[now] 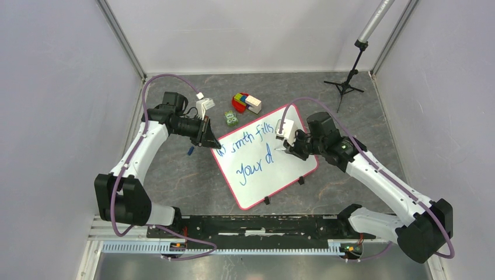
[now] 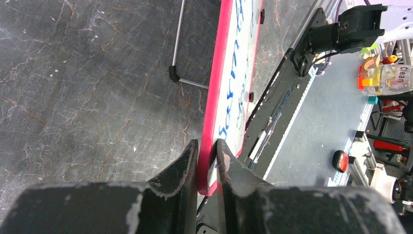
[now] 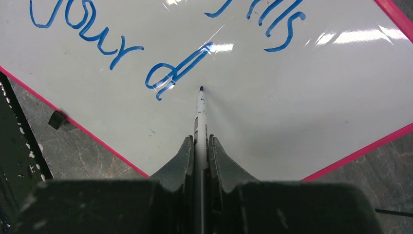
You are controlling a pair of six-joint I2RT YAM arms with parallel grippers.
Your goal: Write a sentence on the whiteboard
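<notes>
The whiteboard [image 1: 287,169], white with a pink-red rim, lies tilted on the grey table. The sentence [image 1: 251,167] is in blue and reads "...mth fills" over "your d". My left gripper [image 1: 211,142] is shut on the board's left corner, with the rim [image 2: 215,97] pinched between its fingers [image 2: 207,151]. My right gripper [image 1: 290,146] is shut on a marker [image 3: 200,111], clamped between both fingers [image 3: 200,142]. The marker's dark tip sits on or just over the white surface [image 3: 292,107], next to the "d" [image 3: 185,63].
Colourful toy blocks [image 1: 246,102], a small green item [image 1: 232,119] and a white part [image 1: 204,105] lie behind the board. A black tripod [image 1: 349,81] stands at the back right. A small blue piece [image 1: 191,151] lies left of the board. Black clips [image 1: 301,180] stick out from its near edge.
</notes>
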